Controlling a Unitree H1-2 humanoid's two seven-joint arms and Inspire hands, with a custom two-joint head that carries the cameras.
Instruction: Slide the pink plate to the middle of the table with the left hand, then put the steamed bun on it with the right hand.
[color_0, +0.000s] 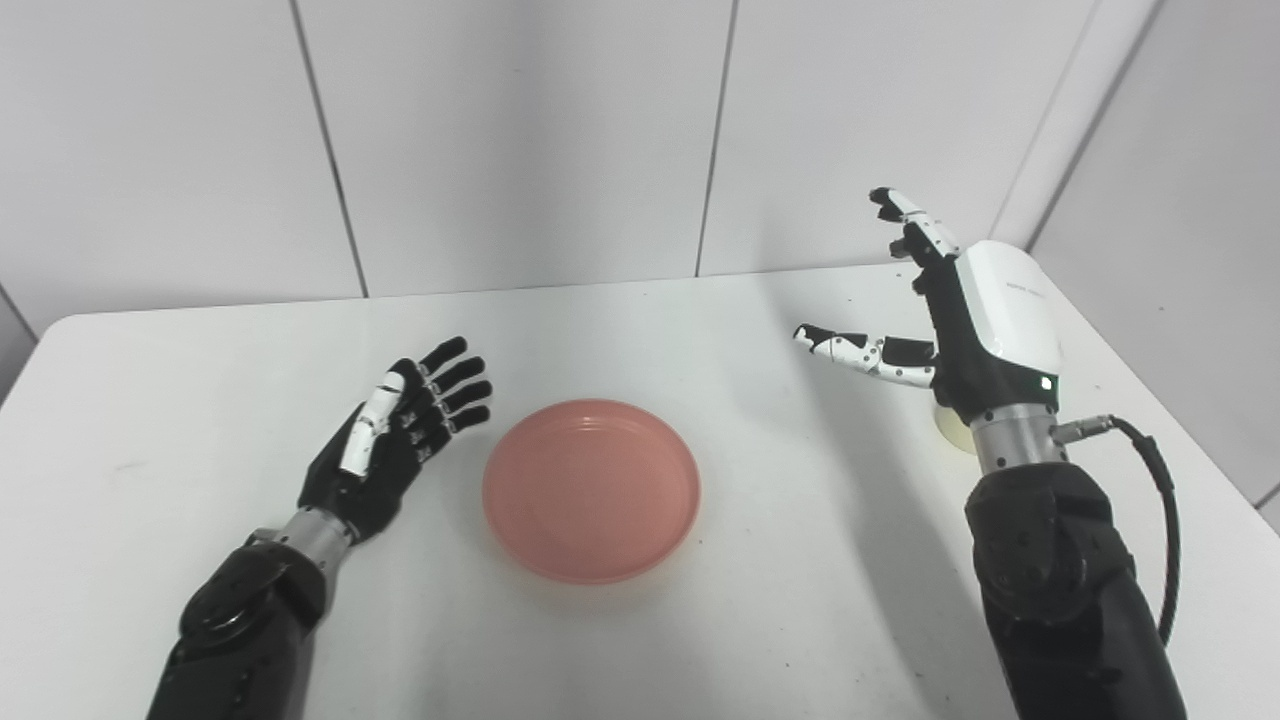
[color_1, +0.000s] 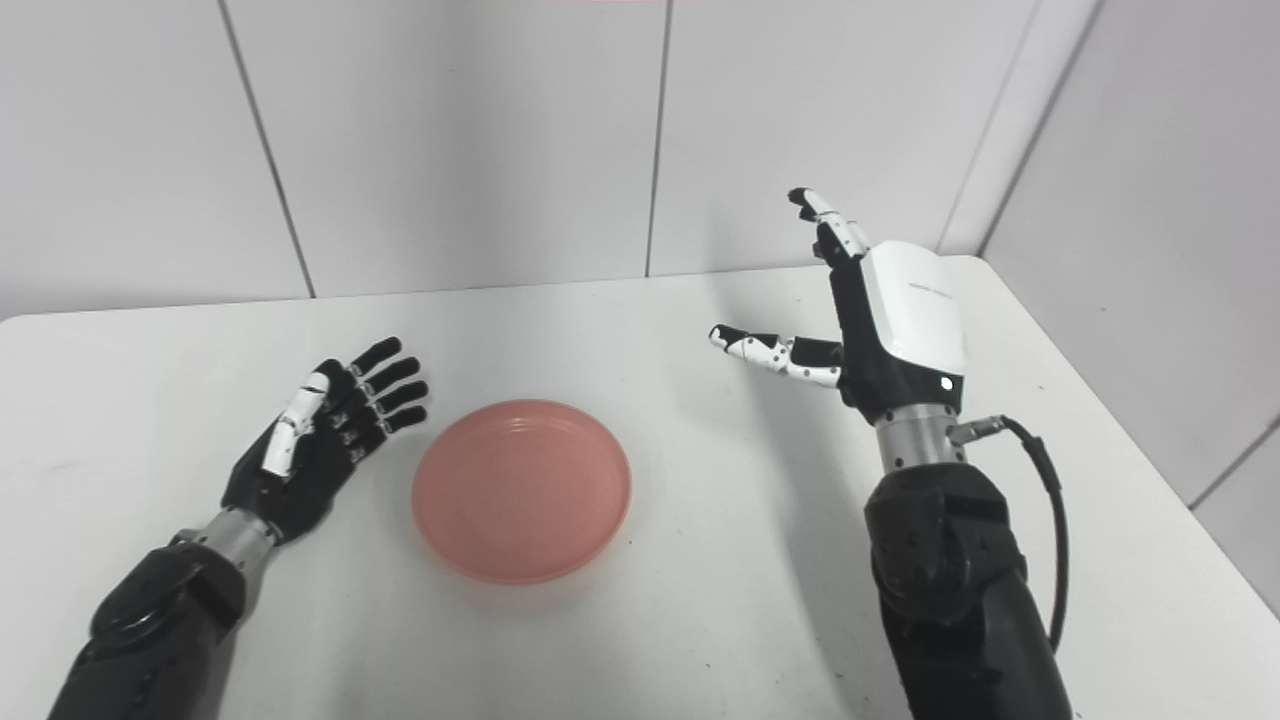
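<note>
The table (color_0: 700, 330) bore the pink plate (color_0: 590, 490) near its middle, just beyond the left hand (color_0: 395, 445), fingers apart, plate released. The right hand (color_0: 960, 320), fingers spread, hung above what was probably the steamed bun (color_0: 950, 428), ready to descend

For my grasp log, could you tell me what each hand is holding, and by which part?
Nothing is held: the left hand lies open beside the pink plate, and the right hand is raised, open.

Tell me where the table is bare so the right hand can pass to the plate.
Bare table lies between the pink plate and the right hand. The far strip by the wall is bare too. It is tighter left of the plate, where the open left hand lies close beside its rim.
</note>
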